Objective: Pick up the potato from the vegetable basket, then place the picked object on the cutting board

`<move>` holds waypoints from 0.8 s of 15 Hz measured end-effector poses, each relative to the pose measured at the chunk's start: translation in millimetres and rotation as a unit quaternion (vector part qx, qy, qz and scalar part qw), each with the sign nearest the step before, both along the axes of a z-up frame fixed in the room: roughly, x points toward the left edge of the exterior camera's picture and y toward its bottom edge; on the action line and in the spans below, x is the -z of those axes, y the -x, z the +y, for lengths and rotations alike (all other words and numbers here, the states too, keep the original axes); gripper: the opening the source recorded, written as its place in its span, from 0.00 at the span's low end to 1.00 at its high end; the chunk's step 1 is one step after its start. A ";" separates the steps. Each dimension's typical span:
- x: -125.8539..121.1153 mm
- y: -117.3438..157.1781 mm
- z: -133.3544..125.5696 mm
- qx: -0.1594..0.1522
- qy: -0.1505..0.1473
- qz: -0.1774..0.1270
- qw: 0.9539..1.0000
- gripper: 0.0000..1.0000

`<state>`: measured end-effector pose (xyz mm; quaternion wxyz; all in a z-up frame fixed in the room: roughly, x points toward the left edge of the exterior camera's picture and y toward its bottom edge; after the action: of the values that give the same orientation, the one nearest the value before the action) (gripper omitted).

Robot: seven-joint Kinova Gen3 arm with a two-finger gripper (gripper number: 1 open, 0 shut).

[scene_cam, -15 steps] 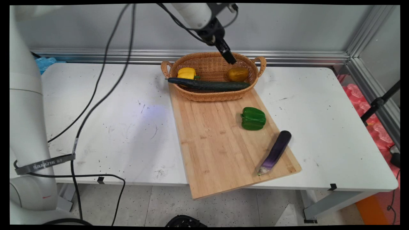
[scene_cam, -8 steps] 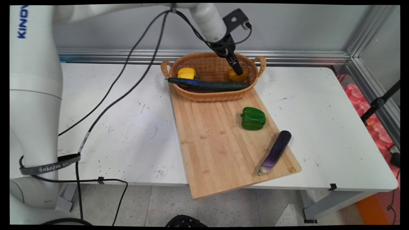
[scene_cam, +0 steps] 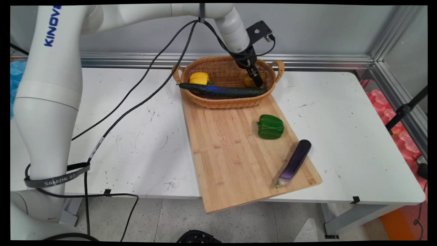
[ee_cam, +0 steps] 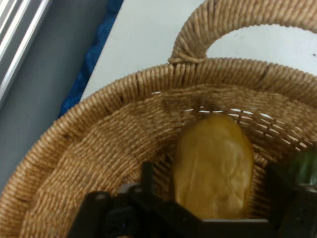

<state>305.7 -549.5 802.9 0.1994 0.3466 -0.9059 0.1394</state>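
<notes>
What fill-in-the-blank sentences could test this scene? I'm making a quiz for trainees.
1. The open gripper straddles the yellowish potato inside the ____.
2. The cucumber lies in the basket next to a ____ pepper.
3. The green pepper and the eggplant rest on the wooden ____.

Missing words: basket; yellow; cutting board
</notes>
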 end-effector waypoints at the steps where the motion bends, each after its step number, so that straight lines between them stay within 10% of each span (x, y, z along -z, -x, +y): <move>1: 1.4 0.7 -1.8 0.000 -0.001 -0.001 1.000 0.00; 12: -34.4 -13.1 12.8 0.020 0.018 -0.010 1.000 0.00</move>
<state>318.7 -536.7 837.3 0.1993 0.3232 -0.9119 0.1556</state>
